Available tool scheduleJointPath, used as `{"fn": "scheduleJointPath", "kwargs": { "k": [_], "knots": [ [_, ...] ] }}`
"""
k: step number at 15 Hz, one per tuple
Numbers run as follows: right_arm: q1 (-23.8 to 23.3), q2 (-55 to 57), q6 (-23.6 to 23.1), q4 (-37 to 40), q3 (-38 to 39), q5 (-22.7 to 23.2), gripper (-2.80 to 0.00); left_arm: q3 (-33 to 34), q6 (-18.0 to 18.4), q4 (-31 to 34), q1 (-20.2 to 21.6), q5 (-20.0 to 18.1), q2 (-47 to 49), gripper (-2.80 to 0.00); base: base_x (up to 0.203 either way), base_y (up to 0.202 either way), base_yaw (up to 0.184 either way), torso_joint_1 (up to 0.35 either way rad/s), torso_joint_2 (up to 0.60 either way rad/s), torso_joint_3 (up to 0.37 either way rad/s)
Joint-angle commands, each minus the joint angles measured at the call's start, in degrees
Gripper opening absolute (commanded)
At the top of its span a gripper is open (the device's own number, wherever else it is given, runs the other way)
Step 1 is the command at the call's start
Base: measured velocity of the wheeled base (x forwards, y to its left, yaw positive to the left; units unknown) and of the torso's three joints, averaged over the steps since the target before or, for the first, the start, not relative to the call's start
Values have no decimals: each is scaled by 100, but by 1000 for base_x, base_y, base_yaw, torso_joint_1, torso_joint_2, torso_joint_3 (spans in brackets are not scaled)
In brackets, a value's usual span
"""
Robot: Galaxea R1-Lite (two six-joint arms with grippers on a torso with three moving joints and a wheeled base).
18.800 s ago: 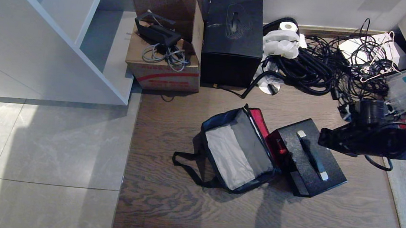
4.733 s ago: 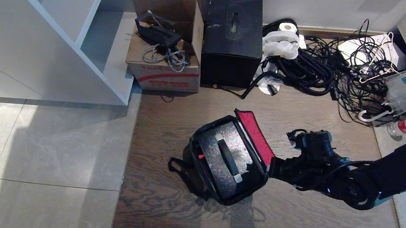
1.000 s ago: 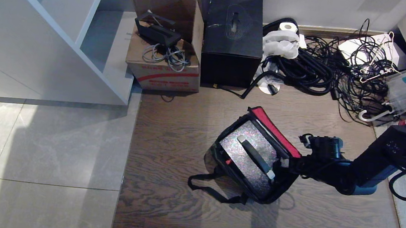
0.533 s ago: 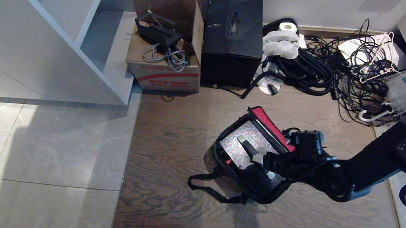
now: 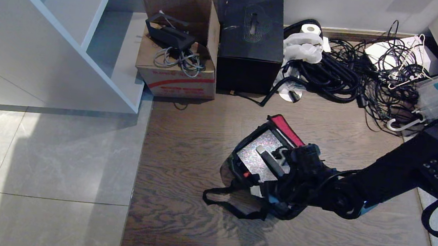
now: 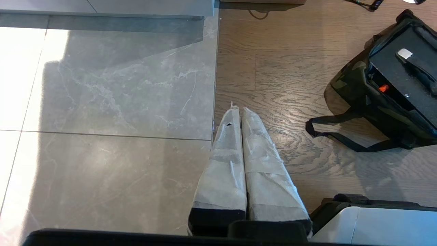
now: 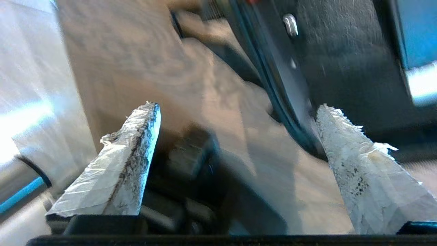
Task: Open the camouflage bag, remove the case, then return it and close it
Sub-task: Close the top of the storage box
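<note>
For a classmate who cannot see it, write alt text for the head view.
On a wooden floor, the camouflage bag lies open with the black case inside, its red-lined flap raised. The right gripper reaches over the bag's near edge, jaws open. Behind stand a cardboard carton, a black box and tangled cables.

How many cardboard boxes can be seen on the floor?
1. The cardboard box stands open by the white shelf, left of the black box. Others may be hidden beyond the view.
</note>
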Motion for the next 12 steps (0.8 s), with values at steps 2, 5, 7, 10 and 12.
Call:
{"fn": "scheduleJointPath", "kwargs": {
  "k": [2,5,7,10,12],
  "knots": [
    [206,521,43,-715,-139,25,0,0,-4,0,1,0,0,-280,0,0,0,0,0,0],
    [457,1092,-26,-1197,-665,47,0,0,-4,0,1,0,0,-280,0,0,0,0,0,0],
    [537,1447,-228,-1369,-977,50,0,0,-4,0,1,0,0,-280,0,0,0,0,0,0],
    [557,1815,-881,-1707,-1208,-18,0,0,-4,0,1,0,0,-280,0,0,0,0,0,0],
    [532,1942,-956,-1739,-1375,-36,0,0,-4,0,-2,0,0,-280,0,0,0,0,0,0]
  ]
}}
